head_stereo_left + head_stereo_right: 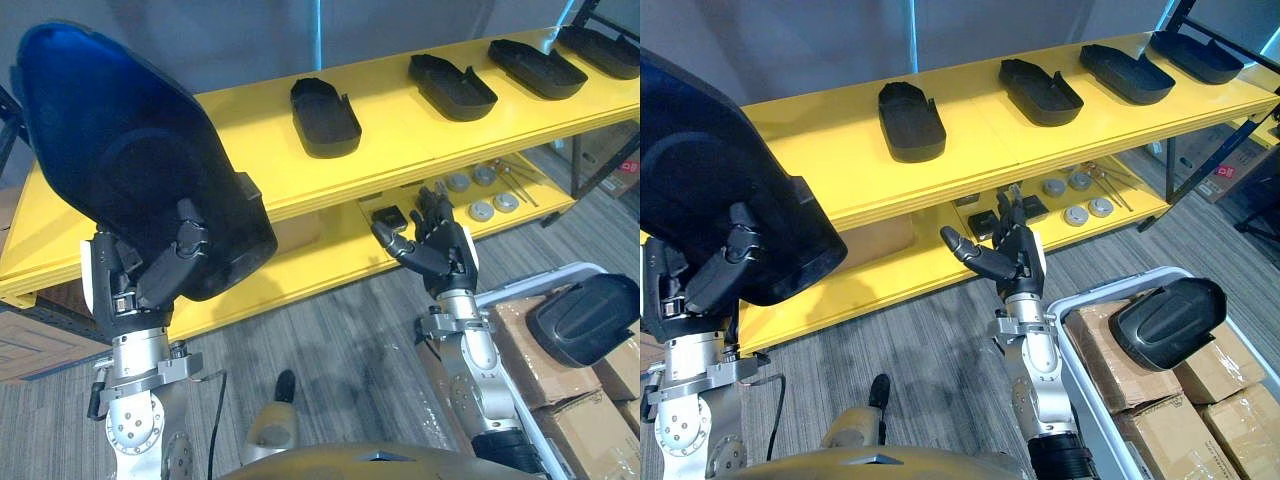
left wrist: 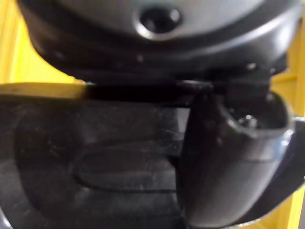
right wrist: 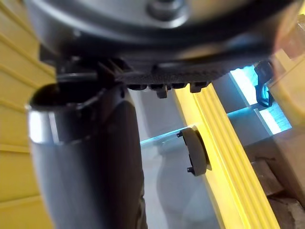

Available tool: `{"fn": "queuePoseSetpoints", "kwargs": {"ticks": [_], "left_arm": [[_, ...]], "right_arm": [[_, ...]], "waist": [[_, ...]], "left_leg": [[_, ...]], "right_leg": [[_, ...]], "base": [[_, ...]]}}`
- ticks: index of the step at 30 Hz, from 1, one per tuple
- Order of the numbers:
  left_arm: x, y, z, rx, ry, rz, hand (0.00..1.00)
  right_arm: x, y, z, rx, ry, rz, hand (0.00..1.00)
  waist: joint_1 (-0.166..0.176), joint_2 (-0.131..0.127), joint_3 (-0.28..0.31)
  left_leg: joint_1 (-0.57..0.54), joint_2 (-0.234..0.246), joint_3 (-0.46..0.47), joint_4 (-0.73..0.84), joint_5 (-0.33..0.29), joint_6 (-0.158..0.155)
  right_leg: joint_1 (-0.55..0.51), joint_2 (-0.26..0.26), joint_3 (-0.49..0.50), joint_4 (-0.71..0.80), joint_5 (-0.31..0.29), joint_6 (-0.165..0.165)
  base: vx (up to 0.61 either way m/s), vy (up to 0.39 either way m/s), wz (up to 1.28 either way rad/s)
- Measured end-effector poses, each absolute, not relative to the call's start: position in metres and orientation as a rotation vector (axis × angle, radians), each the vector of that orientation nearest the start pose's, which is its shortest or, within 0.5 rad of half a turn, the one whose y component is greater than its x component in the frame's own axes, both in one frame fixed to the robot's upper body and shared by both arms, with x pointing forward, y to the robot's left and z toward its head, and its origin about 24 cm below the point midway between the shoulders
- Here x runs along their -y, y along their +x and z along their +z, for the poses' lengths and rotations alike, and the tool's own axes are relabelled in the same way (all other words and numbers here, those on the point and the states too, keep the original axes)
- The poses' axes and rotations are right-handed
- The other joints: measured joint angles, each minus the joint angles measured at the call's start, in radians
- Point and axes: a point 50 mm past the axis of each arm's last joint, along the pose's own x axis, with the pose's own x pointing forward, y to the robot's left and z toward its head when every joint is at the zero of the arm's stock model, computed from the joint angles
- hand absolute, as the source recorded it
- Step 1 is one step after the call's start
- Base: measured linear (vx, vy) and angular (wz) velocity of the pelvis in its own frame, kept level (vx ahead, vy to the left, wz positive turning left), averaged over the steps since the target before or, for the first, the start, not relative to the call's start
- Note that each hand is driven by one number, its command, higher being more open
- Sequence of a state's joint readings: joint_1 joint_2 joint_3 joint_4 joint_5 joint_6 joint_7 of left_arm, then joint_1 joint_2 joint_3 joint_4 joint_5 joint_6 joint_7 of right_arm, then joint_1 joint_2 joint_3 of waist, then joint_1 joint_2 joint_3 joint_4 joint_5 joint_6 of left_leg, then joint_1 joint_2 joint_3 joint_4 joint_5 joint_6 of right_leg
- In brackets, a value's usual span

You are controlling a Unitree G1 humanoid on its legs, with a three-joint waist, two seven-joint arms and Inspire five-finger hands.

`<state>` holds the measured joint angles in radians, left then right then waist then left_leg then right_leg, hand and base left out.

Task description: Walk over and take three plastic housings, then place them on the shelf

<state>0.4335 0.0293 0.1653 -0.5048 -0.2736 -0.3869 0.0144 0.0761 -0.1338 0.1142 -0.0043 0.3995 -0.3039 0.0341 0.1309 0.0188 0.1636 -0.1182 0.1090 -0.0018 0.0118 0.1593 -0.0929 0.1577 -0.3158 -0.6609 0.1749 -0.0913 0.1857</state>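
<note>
1. The left hand (image 1: 165,265) holds up a big black plastic housing (image 1: 120,150). Its thumb and fingers are curled round the bottom end of it.
2. This housing covers the left end of the long yellow shelf (image 1: 420,140). The fingers behind the housing are hidden.
3. In the left wrist view the thumb (image 2: 228,157) presses on the housing's dark side. The other fingers are hard to make out there.
4. The right hand (image 1: 1012,255) holds nothing. Its fingers are straight and spread wide. It is up in front of the shelf's lower board, near the front edge.
5. Four more black plastic housings (image 1: 325,118) lie in a row on the top board, from the middle to the right end. The one at the right end (image 1: 600,50) is cut off by the picture's edge.
6. On the lower board, toward its right end, lie round silver metal pieces (image 1: 482,210) and a small black box (image 1: 388,215). Some thin things next to them are too small to tell.
7. One more dark rounded housing (image 1: 1167,322) lies on brown cardboard boxes (image 1: 1165,430) inside a pale bin (image 1: 1085,385), low on the right.
</note>
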Motion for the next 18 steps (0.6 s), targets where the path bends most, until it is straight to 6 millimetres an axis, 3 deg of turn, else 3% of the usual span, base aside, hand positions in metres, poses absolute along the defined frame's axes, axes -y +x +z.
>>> {"fn": "queuePoseSetpoints", "kwargs": {"ticks": [3, 6, 8, 9, 10, 11, 12, 13, 14, 15, 16, 18], "left_arm": [[-0.215, 0.151, 0.111, 0.503, -0.102, 0.262, 0.0], [-0.215, 0.151, 0.113, 0.508, -0.082, 0.236, 0.0], [-0.217, 0.153, 0.115, 0.519, -0.068, 0.231, 0.0], [-0.218, 0.155, 0.118, 0.528, -0.055, 0.224, 0.0], [-0.218, 0.157, 0.12, 0.535, -0.032, 0.218, 0.0], [-0.218, 0.158, 0.12, 0.536, -0.025, 0.221, 0.0], [-0.218, 0.16, 0.12, 0.533, 0.011, 0.238, 0.0], [-0.22, 0.16, 0.122, 0.539, 0.047, 0.255, 0.0], [-0.222, 0.161, 0.125, 0.548, 0.057, 0.261, 0.0], [-0.225, 0.165, 0.128, 0.56, 0.059, 0.281, 0.0], [-0.227, 0.17, 0.129, 0.565, 0.041, 0.306, 0.0], [-0.229, 0.177, 0.125, 0.553, -0.006, 0.339, 0.0]], "right_arm": [[0.149, 0.234, 0.053, 0.221, 0.283, 0.118, 1.0], [0.141, 0.233, 0.058, 0.259, 0.321, 0.135, 1.0], [0.138, 0.234, 0.066, 0.305, 0.339, 0.127, 1.0], [0.14, 0.234, 0.07, 0.336, 0.347, 0.109, 1.0], [0.144, 0.234, 0.072, 0.349, 0.344, 0.091, 1.0], [0.148, 0.235, 0.073, 0.355, 0.33, 0.084, 1.0], [0.151, 0.234, 0.073, 0.354, 0.325, 0.074, 1.0], [0.156, 0.235, 0.074, 0.362, 0.321, 0.061, 1.0], [0.156, 0.235, 0.075, 0.368, 0.323, 0.06, 1.0], [0.156, 0.236, 0.076, 0.377, 0.323, 0.074, 1.0], [0.157, 0.236, 0.078, 0.386, 0.317, 0.085, 1.0], [0.158, 0.236, 0.083, 0.411, 0.313, 0.092, 1.0]], "waist": [[0.002, -0.007, 0.016], [0.005, -0.033, 0.033], [0.006, -0.049, 0.036], [0.007, -0.067, 0.04], [-0.001, -0.076, 0.039], [-0.003, -0.068, 0.038], [-0.017, -0.06, 0.028], [-0.033, -0.056, 0.024], [-0.043, -0.051, 0.027], [-0.055, -0.056, 0.024], [-0.06, -0.057, 0.024], [-0.057, -0.053, 0.025]], "left_leg": [[0.004, 0.004, 0.011, 0.011, -0.016, 0.002], [-0.019, -0.017, 0.017, 0.114, -0.081, 0.001], [-0.048, -0.043, 0.023, 0.205, -0.139, 0.018], [-0.052, -0.07, 0.05, 0.267, -0.184, 0.054], [-0.046, -0.091, 0.075, 0.313, -0.231, 0.077], [-0.045, -0.094, 0.073, 0.334, -0.25, 0.061], [-0.028, -0.105, 0.057, 0.338, -0.266, 0.079], [-0.006, -0.106, 0.037, 0.314, -0.273, 0.087], [0.001, -0.103, 0.018, 0.305, -0.273, 0.096], [0.014, -0.096, -0.015, 0.281, -0.27, 0.104], [0.042, -0.098, -0.04, 0.249, -0.265, 0.11], [0.076, -0.106, -0.061, 0.217, -0.26, 0.105]], "right_leg": [[-0.002, -0.005, 0.013, 0.013, -0.011, 0.005], [-0.001, -0.05, 0.027, 0.071, -0.05, 0.02], [0.004, -0.089, 0.036, 0.097, -0.069, 0.031], [0.024, -0.12, 0.037, 0.097, -0.071, 0.024], [0.044, -0.144, 0.045, 0.15, -0.072, -0.036], [0.012, -0.168, 0.08, 0.231, -0.054, -0.089], [-0.076, -0.192, 0.201, 0.389, 0.034, -0.18], [-0.149, -0.192, 0.294, 0.501, 0.135, -0.175], [-0.183, -0.178, 0.322, 0.557, 0.102, -0.144], [-0.23, -0.117, 0.355, 0.604, -0.014, -0.133], [-0.244, -0.044, 0.372, 0.543, -0.089, -0.124], [-0.257, 0.043, 0.389, 0.363, -0.12, -0.128]], "base": [[-0.05, -0.001, -0.1], [-0.03, 0.053, -0.03], [0.03, 0.13, 0.03], [0.08, 0.148, 0.09], [0.14, 0.219, 0.13], [0.13, 0.219, 0.28], [0.17, 0.279, 0.39], [0.15, 0.246, 0.47], [0.2, 0.152, 0.53], [0.23, 0.088, 0.61], [0.23, 0.066, 0.57], [0.21, 0.055, 0.5]]}}
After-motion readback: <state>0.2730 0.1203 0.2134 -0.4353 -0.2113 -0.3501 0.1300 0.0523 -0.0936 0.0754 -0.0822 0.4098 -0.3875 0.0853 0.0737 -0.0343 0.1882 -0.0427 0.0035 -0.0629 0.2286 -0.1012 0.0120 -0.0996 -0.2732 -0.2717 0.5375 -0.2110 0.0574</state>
